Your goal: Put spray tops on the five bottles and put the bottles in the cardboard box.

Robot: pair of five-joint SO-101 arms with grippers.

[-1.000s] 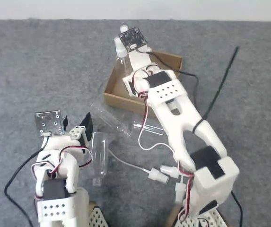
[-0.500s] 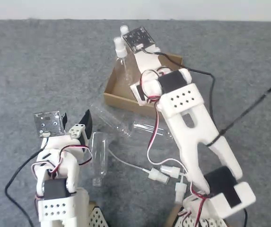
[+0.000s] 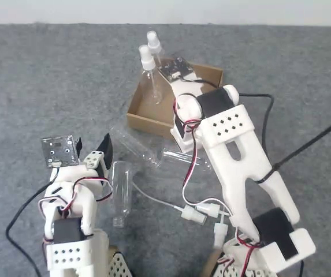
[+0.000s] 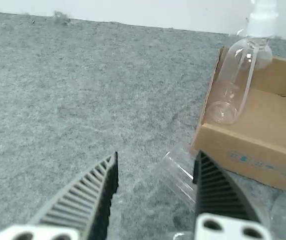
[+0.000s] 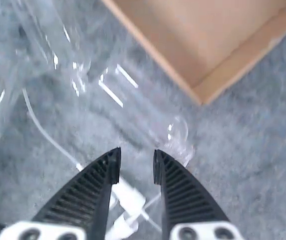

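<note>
L arm sits low at the near-left of the grey surface (image 3: 49, 75). The left tool (image 4: 156, 159) is spread wide w/ nothing between its fingers and points toward the cardboard box (image 4: 252, 150).

R arm stretches fwd, its wrist over the box's near wall. The right tool (image 5: 135, 154) has its fingers a narrow gap apart, pinching nothing, and hangs well above the surface outside the box's corner.

Two capped bottles (image 3: 151, 81) stand in the box's far-left corner, one behind the other. In the left wrist view one leans vs. the box wall.

Three more bottles, clear and w/o tops, lie on the surface outside the box:
- The near bottle (image 3: 121, 193) is just beside the L arm, neck toward the near edge.
- The middle bottle (image 3: 133, 144) lies btw the left tool and the box's near wall.
- The third bottle (image 3: 174, 154) lies beside the R arm, close to the box; in the right wrist view it is just ahead of the fingertips.

Three loose spray tops (image 3: 193, 214) w/ thin dip tubes lie bunched together near the R arm's base.
</note>
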